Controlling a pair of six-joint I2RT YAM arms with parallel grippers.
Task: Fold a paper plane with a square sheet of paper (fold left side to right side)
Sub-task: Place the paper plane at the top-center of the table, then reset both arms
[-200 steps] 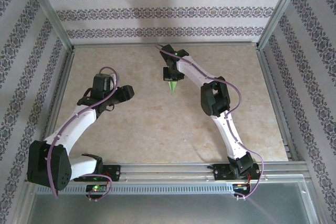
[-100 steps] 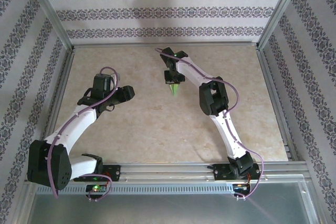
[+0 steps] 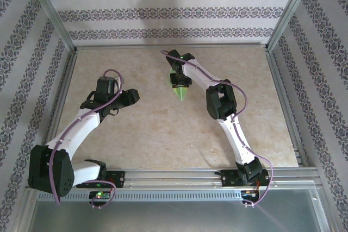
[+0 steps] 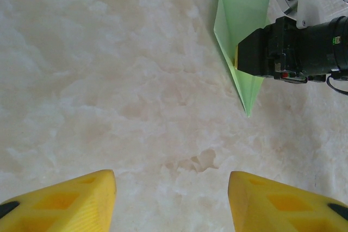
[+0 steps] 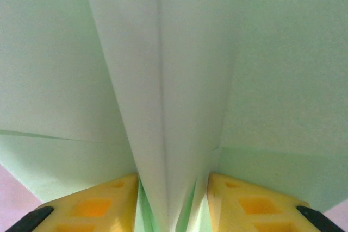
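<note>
Seen from above: plane (image 3: 178,92) just above the middle of the frame, light green and narrow, tip aimed at the bottom edge, tail tucked under right gripper (image 3: 179,81). Seeming to rest on table (image 3: 152,134), though hard to be sure from here.

From the left wrist: same plane (image 4: 239,20) at upper right against marbled table (image 4: 109,80), point toward the lower right, black body of the right gripper laid across its right side.

From the right wrist: looking close along plane (image 5: 163,80), centre crease running up from the bottom middle. Right gripper (image 5: 173,199) parted, yellow fingers (image 5: 98,207) standing either side of the centre fold; cannot tell whether the pads touch the paper.

Left gripper (image 3: 132,97) left of middle in the top view, well apart from the plane. At the bottom edge of its own view, left gripper (image 4: 171,199) spread wide above the table, pinching nothing
</note>
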